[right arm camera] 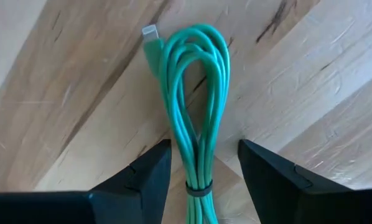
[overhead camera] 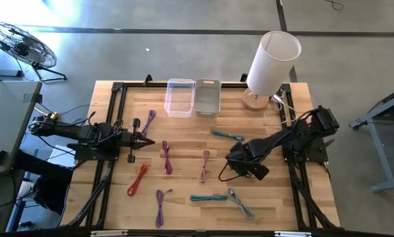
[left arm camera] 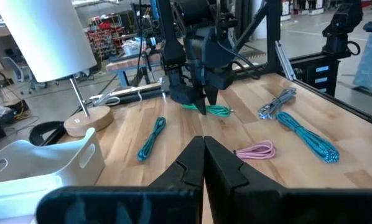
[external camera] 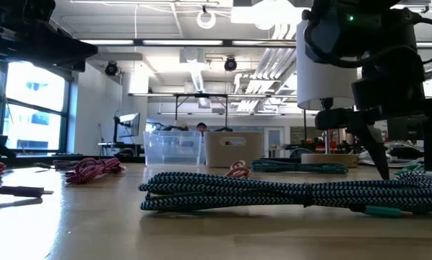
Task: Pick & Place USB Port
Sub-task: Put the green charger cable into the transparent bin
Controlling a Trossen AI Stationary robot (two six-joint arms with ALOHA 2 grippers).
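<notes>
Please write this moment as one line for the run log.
right gripper: open, astride green cable bundle, no grip yet | left gripper: shut, waiting at left side | bins: not loaded yet

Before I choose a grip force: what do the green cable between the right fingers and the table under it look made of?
Green cable: smooth, slightly glossy rubbery plastic jacket, judging by its even sheen, bundled by a dark band. Table: light wood, matte, with visible grain, plank seams and dark knots.

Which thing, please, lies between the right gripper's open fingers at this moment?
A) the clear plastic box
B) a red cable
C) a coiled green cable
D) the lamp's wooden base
C: the right wrist view shows the right gripper with its fingers apart on either side of the coiled green cable, which lies on the wooden table.
</notes>
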